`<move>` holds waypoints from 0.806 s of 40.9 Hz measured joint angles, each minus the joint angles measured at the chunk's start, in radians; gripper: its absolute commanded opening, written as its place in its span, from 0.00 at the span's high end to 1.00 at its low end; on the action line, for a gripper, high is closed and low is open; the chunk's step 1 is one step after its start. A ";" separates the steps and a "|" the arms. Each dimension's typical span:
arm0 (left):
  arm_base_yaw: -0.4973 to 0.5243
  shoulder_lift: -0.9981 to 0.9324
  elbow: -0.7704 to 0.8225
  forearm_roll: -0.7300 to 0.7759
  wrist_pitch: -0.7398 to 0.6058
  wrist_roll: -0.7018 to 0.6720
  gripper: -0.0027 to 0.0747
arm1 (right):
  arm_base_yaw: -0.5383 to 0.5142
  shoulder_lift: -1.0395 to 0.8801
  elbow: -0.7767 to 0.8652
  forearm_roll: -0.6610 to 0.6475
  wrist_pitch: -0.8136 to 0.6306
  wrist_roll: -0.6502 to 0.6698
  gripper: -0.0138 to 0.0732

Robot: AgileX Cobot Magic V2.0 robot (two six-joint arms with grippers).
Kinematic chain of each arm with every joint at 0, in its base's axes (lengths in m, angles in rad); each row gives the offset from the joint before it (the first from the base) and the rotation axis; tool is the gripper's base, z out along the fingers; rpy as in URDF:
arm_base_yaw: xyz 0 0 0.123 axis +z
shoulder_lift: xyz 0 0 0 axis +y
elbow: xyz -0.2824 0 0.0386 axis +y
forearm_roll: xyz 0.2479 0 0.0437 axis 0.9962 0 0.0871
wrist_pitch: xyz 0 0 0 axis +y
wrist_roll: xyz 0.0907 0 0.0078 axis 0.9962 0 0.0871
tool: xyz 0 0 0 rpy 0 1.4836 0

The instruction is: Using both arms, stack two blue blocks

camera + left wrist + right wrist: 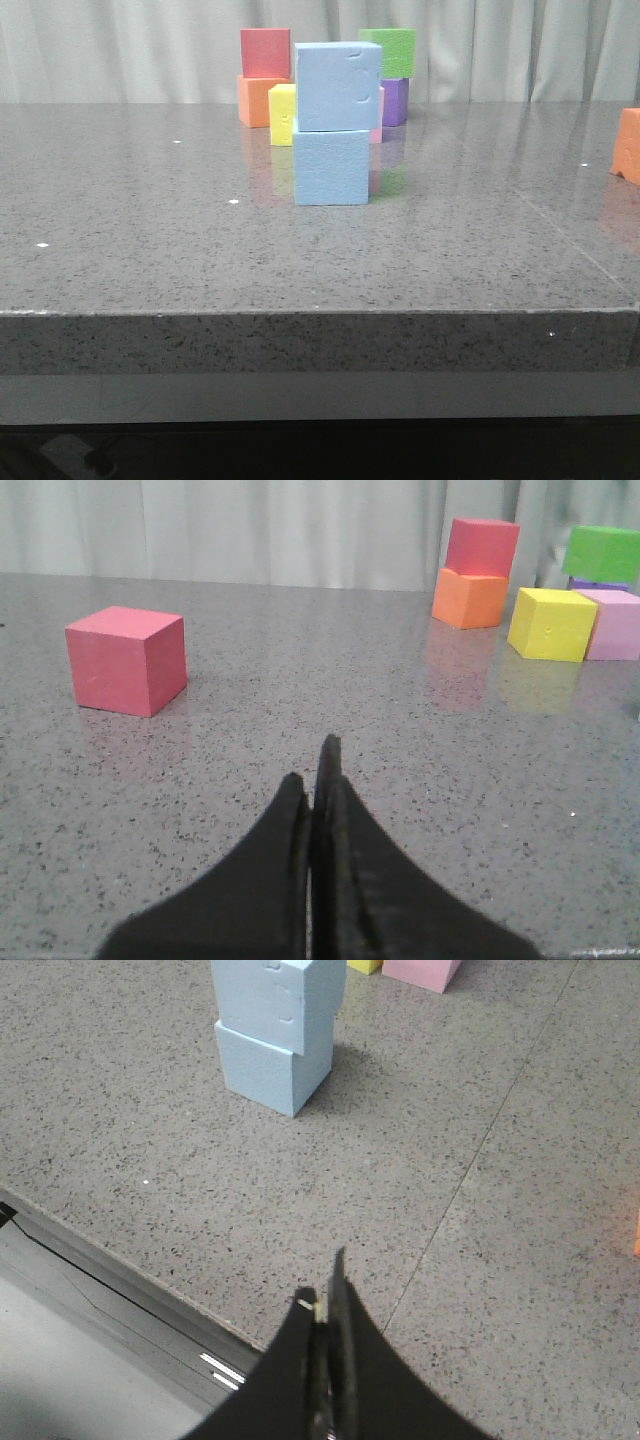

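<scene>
Two pale sky-blue foam blocks stand stacked near the middle of the grey table. The upper block (338, 86) sits slightly turned on the lower block (331, 167). The stack also shows in the right wrist view, upper block (275, 998) on lower block (268, 1070). My right gripper (322, 1295) is shut and empty, well back from the stack near the table's front edge. My left gripper (313, 770) is shut and empty above bare table; no blue block shows in its view. Neither gripper shows in the front view.
Behind the stack stand a red cube (265, 52) on an orange cube (257, 101), a yellow cube (282, 114), a green cube (392, 50) on a purple cube (394, 101), and a pink cube (617, 624). A lone red cube (127, 659) lies left. An orange cube (628, 146) sits at the right edge.
</scene>
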 measured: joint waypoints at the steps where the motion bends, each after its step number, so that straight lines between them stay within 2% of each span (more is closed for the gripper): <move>1: 0.000 -0.002 0.018 0.000 -0.019 0.000 0.99 | 0.000 0.000 0.000 0.000 0.000 0.000 0.98; 9: 0.000 -0.035 0.047 -0.005 -0.111 0.000 0.99 | 0.000 0.000 0.000 0.000 0.000 0.000 0.98; 33: 0.012 -0.035 0.047 -0.007 -0.118 0.000 0.99 | 0.000 0.000 0.000 0.000 0.000 0.002 0.98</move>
